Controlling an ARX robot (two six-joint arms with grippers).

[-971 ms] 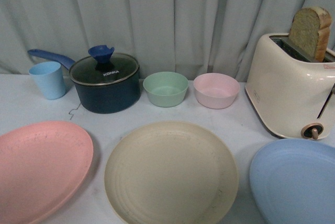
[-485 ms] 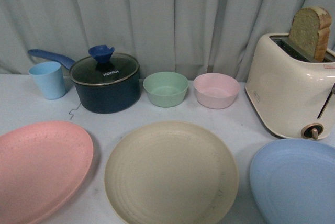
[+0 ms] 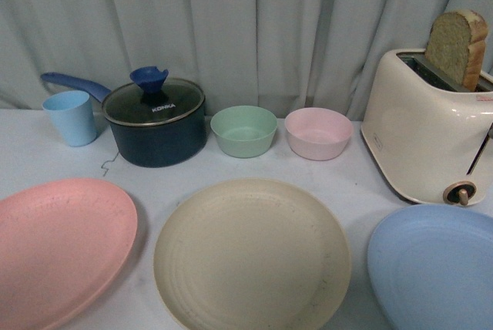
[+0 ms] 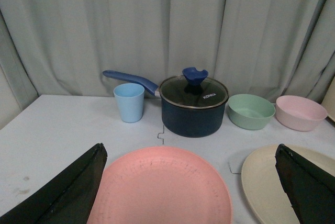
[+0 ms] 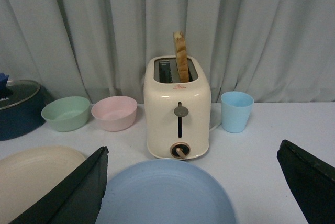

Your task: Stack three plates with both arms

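Lying on the table (image 3: 362, 183): three plates in one row, unstacked, each apart from the next.
Pink plate (image 3: 62, 249): at the robot's left, partly cut by the picture edge.
Beige plate (image 3: 250, 257): in the middle, in front of the green bowl (image 3: 243, 131) and pink bowl (image 3: 318, 133).
Light blue plate (image 3: 435, 268): at the right, just in front of the toaster (image 3: 424, 133).
Left gripper (image 4: 189, 149): fingers (image 4: 63, 192) spread wide, holding nothing, the pink plate between them in the wrist view.
Right gripper (image 5: 193, 148): fingers (image 5: 68, 195) spread wide, empty, the light blue plate between them.
Back row: blue cup (image 3: 71, 117), lidded dark saucepan (image 3: 154, 126), both bowls.
Toaster slot: bread slice (image 3: 456, 46) standing upright.
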